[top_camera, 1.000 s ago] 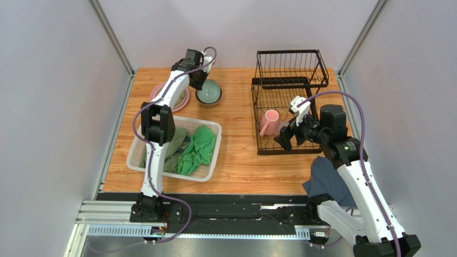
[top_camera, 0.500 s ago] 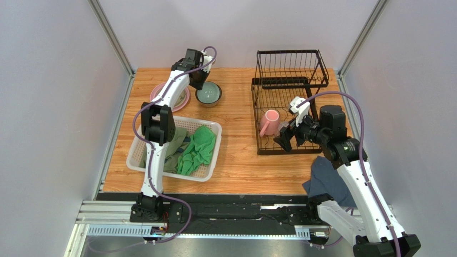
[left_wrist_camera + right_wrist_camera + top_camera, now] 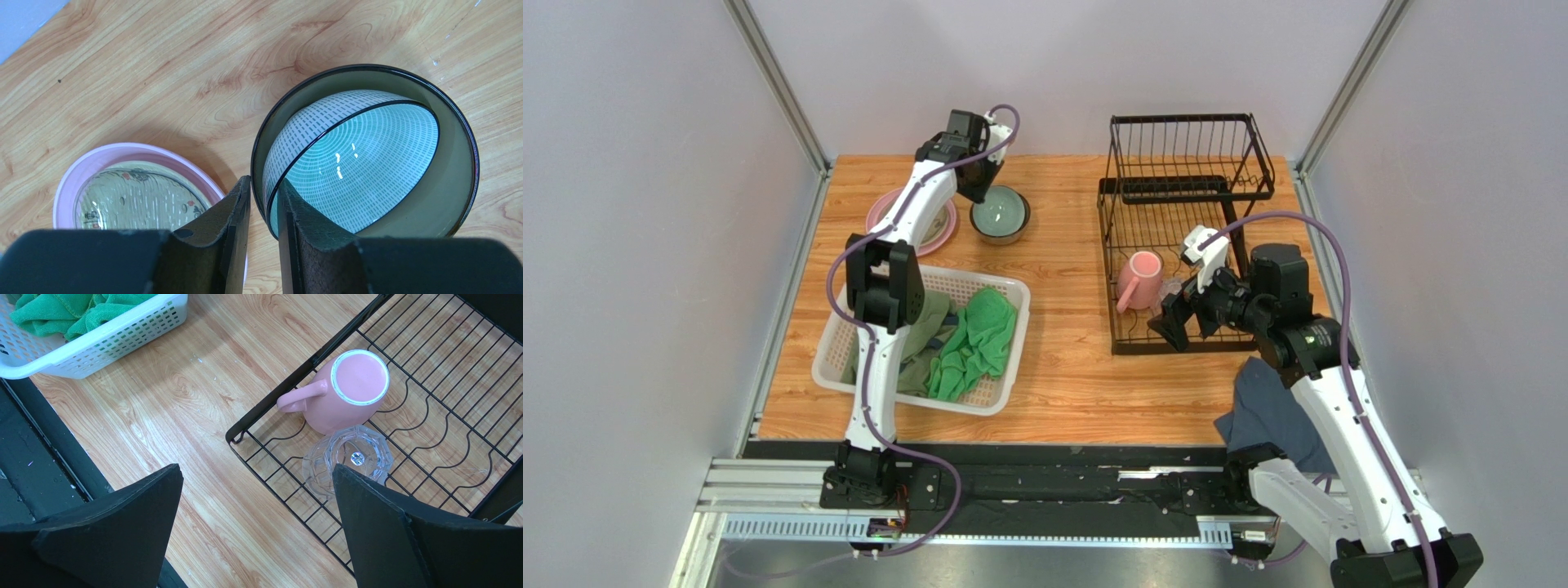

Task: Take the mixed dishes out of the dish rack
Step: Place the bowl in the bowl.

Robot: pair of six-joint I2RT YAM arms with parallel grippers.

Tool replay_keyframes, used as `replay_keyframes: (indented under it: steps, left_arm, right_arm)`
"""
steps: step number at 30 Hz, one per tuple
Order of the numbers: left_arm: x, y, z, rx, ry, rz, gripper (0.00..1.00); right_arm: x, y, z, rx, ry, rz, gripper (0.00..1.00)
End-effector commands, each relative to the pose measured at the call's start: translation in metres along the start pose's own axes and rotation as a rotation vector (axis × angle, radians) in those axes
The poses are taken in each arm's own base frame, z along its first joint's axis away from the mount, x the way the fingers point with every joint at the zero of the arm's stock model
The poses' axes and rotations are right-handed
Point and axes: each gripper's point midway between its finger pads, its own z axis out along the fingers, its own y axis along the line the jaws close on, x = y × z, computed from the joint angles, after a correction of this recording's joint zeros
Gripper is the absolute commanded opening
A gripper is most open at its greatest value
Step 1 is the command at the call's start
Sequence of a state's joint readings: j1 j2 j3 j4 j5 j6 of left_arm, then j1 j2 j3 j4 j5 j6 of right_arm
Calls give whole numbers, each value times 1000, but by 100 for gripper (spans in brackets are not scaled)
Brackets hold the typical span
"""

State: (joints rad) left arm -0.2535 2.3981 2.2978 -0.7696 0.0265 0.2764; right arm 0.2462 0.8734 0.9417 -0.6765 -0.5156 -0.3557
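- 1 small shift since a second ago: the right arm's wrist has drifted slightly left and toward the near table edge. The left arm has held its place.
- The left arm stretches to the far side of the table. The left gripper points down, its fingers starting to open around the rim of the teal bowl.
- That bowl lies tilted inside the brown-olive bowl. I cannot tell whether the outer rim is also between the fingers.
- Just beside them, a patterned cream plate lies in the pink plate.
- The right arm is bent at the elbow. The right gripper hangs over the near-left corner of the dish rack, fingers spread wide, grasping nothing.
- 2 dishes sit upside down on the lower tray: the pink mug and, against it, the clear glass cup.
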Motion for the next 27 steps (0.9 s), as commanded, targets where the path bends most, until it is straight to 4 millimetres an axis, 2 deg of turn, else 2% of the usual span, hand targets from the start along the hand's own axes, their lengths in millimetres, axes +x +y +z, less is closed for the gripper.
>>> replay_keyframes:
  steps: [1, 4, 6, 11, 22, 27]
  left_arm:
    - [-22, 17, -3, -56, -71, 21, 32]
    - [-24, 18, -2, -60, -80, 25, 34]
    - [-21, 23, 0, -86, -66, 26, 41]
    - [-17, 23, 6, -88, -57, 33, 49]
    - [-20, 27, 9, -112, -69, 35, 59]
    - [-23, 30, 9, -123, -81, 42, 66]
  right_arm:
    - [-6, 1, 0, -5, -30, -18, 98]
    - [-4, 1, 2, -6, -27, -17, 98]
    - [-3, 0, 3, -6, -26, -15, 98]
    - [-1, 0, 4, -10, -19, -10, 97]
    - [2, 0, 7, -13, -10, -5, 97]
    - [6, 0, 9, -17, 1, 2, 97]
